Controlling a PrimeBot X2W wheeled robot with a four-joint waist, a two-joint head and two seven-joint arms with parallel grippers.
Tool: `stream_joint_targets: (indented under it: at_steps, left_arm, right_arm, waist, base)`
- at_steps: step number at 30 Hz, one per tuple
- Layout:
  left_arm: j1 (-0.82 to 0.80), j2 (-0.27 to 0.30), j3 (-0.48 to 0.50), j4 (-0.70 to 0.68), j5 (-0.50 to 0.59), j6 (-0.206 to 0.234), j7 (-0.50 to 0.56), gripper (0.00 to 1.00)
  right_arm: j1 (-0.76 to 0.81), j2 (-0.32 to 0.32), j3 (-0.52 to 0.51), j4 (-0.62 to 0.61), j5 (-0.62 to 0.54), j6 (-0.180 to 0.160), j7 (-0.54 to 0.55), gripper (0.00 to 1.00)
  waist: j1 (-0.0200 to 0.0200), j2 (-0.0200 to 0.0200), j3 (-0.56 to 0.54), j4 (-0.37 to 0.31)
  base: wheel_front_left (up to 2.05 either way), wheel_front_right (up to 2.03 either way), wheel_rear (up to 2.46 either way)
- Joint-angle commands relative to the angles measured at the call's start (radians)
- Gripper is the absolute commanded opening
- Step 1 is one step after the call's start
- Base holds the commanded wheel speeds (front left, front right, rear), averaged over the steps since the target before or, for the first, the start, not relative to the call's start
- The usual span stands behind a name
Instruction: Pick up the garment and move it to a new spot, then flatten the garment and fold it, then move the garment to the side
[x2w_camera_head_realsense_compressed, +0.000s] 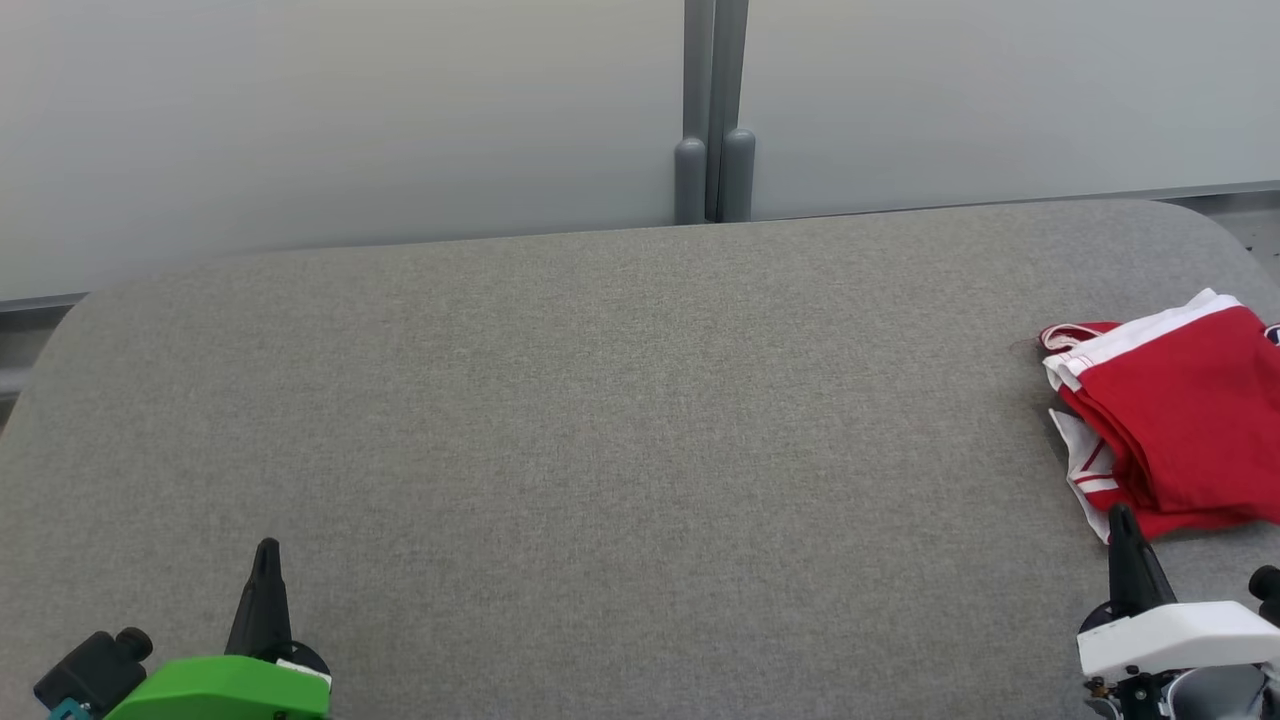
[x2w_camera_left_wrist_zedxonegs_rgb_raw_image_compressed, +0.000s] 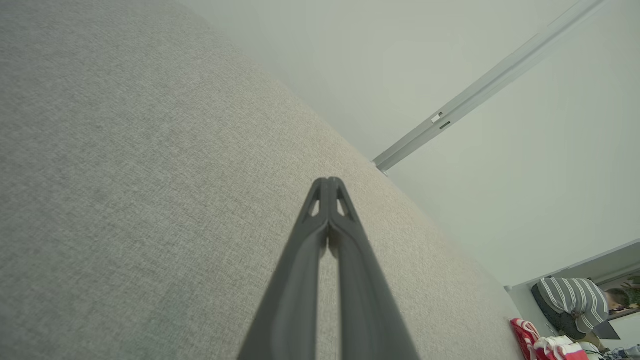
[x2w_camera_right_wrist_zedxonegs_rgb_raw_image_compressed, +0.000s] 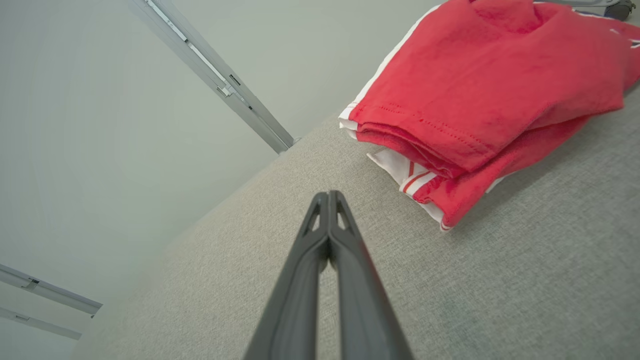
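Evidently the folding is done: the garment (x2w_camera_head_realsense_compressed: 1170, 410), red with white trim, lies in a layered stack at about 3 o'clock in the head view, close to the right edge of the grey padded table (x2w_camera_head_realsense_compressed: 600, 400), which suits the last step of setting it aside. The right gripper (x2w_camera_head_realsense_compressed: 1121, 518) sits at about 5 o'clock, its tip just beside the stack's near hem but, as the right wrist view suggests, apart from the cloth. Its two fingers are pressed together on nothing. The left gripper (x2w_camera_head_realsense_compressed: 267, 550) rests at 7 o'clock, well apart from the garment, likewise pinched closed and empty. Both seem parked low by the near edge, probably leaving the centre free.
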Motion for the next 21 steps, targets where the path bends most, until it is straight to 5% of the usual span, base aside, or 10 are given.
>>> stream_joint_targets:
  at_steps: [1, 21]
  left_arm:
    - [-0.032, 0.002, 0.009, -0.015, -0.037, -0.001, 0.008, 0.0]
    - [-0.067, -0.012, 0.02, -0.015, -0.244, -0.002, 0.062, 0.0]
  right_arm:
    - [-0.031, -0.01, 0.004, -0.007, 0.048, 0.0, 0.01, 0.0]
    - [-0.069, -0.013, 0.019, 0.011, 0.322, 0.0, 0.072, 0.0]
  waist:
    - [0.0, 0.0009, 0.001, 0.0]
    - [0.0, 0.0014, 0.007, 0.0]
  base:
    - [0.0, 0.0, 0.0]
    - [0.0, 0.0, 0.0]
